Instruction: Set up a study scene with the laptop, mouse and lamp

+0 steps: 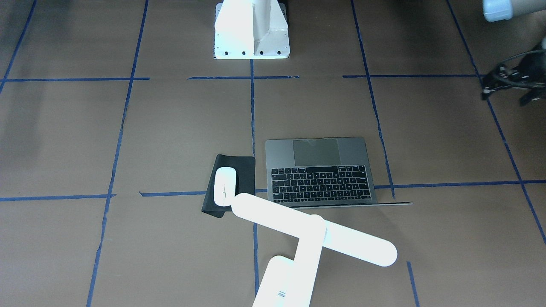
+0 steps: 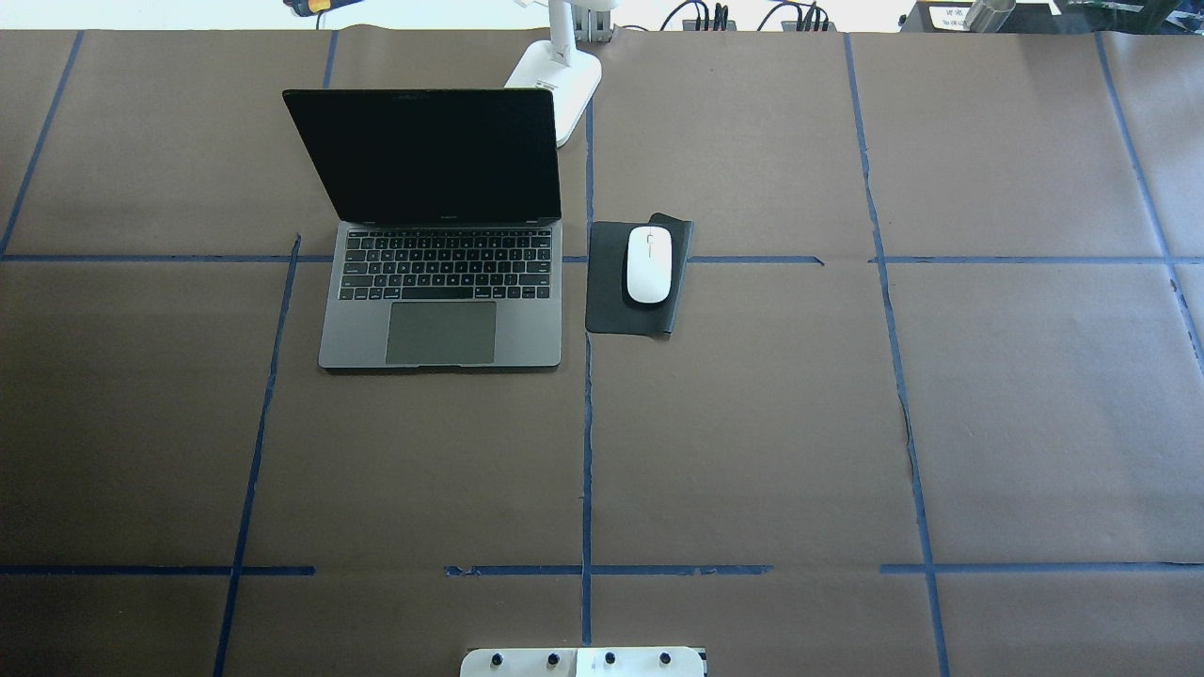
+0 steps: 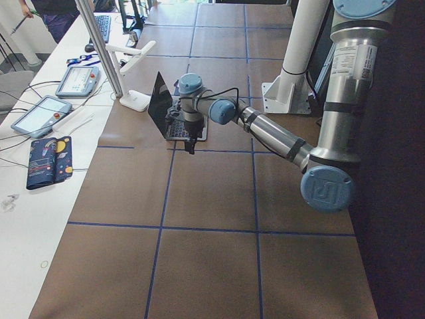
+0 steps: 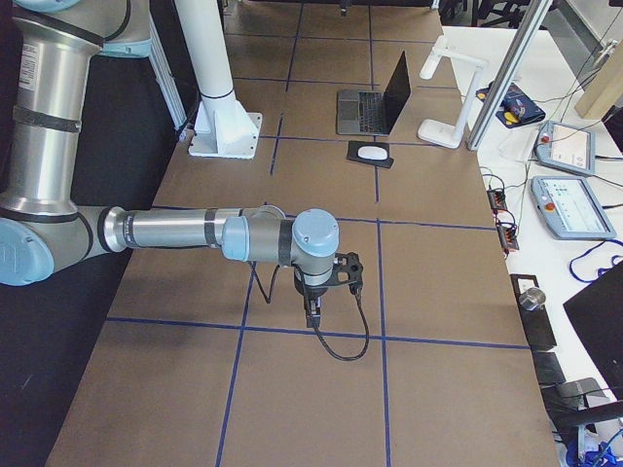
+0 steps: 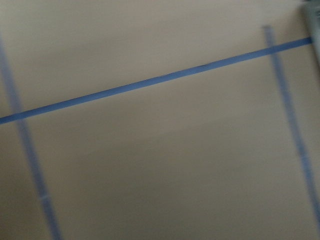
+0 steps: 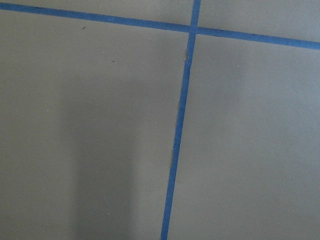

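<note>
The laptop stands open on the brown table, screen dark, left of centre at the far side; it also shows in the front view. The white mouse lies on a black mat just right of it. The white lamp stands behind the laptop, its bar head over the far edge; its base shows overhead. My left gripper hangs above bare table to the laptop's left; it is open. My right gripper hangs over bare table far from the objects; it is open.
The white flared pedestal is bolted at the robot's side of the table. Blue tape lines divide the brown surface into squares. Both wrist views show brown surface and tape, the left one also the laptop's grey edge. Tablets and cables lie on a side bench.
</note>
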Controlling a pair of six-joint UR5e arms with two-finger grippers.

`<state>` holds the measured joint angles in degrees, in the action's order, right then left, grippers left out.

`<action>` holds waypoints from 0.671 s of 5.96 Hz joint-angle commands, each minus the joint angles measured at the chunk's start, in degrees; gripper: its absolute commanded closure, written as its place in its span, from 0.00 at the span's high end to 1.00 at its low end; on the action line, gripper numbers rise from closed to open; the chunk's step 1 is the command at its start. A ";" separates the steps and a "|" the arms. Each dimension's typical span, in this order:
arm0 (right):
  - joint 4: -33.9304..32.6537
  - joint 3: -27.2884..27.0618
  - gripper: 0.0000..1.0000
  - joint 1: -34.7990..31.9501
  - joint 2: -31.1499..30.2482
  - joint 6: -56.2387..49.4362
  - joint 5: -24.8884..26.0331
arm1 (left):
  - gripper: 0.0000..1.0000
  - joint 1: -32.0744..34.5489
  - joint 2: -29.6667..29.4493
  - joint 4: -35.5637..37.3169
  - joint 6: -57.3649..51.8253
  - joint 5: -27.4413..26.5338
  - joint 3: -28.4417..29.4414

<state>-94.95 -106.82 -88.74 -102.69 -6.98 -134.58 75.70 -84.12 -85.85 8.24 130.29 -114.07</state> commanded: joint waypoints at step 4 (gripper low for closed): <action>0.02 0.03 1.00 0.05 0.47 0.04 -0.07 | 1.00 12.96 8.88 -0.37 -14.65 1.72 2.98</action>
<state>-94.92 -106.79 -88.68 -102.19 -6.94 -134.65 86.46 -75.74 -86.27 -4.76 131.96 -111.34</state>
